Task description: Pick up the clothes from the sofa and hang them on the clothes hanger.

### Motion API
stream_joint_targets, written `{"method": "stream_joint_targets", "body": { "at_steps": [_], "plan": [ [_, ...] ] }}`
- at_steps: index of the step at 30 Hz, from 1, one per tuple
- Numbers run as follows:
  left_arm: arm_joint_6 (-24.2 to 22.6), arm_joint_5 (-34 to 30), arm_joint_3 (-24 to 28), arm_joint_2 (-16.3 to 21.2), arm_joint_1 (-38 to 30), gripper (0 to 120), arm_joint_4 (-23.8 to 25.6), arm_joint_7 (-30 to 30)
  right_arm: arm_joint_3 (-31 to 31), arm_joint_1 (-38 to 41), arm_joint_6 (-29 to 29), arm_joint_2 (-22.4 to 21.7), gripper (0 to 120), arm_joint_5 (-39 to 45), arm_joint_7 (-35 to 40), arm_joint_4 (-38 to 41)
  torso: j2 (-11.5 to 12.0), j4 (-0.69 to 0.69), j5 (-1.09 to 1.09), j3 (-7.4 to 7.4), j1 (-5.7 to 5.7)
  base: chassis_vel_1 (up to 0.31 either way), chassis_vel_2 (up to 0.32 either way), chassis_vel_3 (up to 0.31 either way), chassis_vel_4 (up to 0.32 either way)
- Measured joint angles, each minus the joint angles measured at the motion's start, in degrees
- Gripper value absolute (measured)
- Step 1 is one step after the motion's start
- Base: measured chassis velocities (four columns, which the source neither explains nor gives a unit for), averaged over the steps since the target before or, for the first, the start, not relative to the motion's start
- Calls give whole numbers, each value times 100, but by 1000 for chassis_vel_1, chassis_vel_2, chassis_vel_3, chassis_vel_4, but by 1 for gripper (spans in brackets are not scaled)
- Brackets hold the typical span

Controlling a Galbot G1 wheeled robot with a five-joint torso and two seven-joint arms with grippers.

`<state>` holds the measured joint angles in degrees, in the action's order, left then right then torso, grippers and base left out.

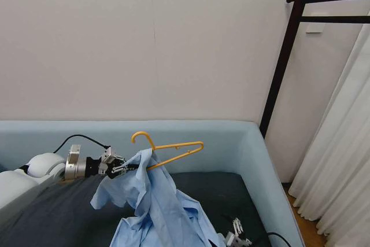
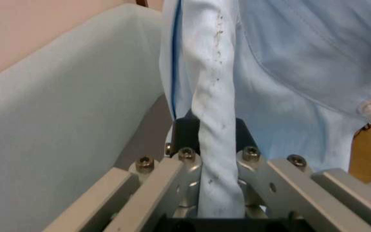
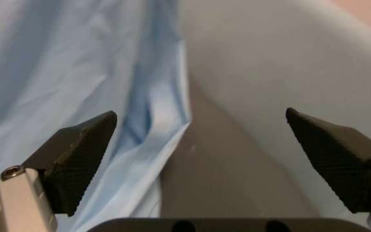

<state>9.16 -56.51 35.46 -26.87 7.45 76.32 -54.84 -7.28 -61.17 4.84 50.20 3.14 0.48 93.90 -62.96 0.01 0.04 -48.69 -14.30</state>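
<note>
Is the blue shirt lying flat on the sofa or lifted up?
Partly lifted: the left gripper holds a bunched fold of the blue shirt up; its lower part lies on the sofa.

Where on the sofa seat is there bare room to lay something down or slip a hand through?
Bare dark seat lies between the shirt and the sofa's right end wall, and left of the shirt, under the left hand. The middle is crowded: shirt heaped, hanger above, open right hand beside it.
</note>
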Motion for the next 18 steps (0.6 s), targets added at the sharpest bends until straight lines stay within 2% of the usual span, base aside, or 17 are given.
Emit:
{"method": "stream_joint_targets", "body": {
  "at_steps": [5, 9, 18],
  "plan": [
    [-14, -28, 9, 16, 0, 1, 52, 1, -319, 477, -188, 265, 100, 2, 111, -371, 0, 0, -2, 0, 0, 0, 0, 0, 0],
    [-39, -37, 34, -30, -11, 1, 83, 14, -760, 892, -287, 606, 100, -506, 247, -979, 0, -2, -1, -1, -1, 0, 0, 0, 0],
    [-81, -55, 104, -113, -50, 1, 101, 33, -1009, 1232, -411, 1151, 100, -1086, 507, -1741, 0, -2, -1, -1, 0, 0, 0, 0, 0]
  ]
}}
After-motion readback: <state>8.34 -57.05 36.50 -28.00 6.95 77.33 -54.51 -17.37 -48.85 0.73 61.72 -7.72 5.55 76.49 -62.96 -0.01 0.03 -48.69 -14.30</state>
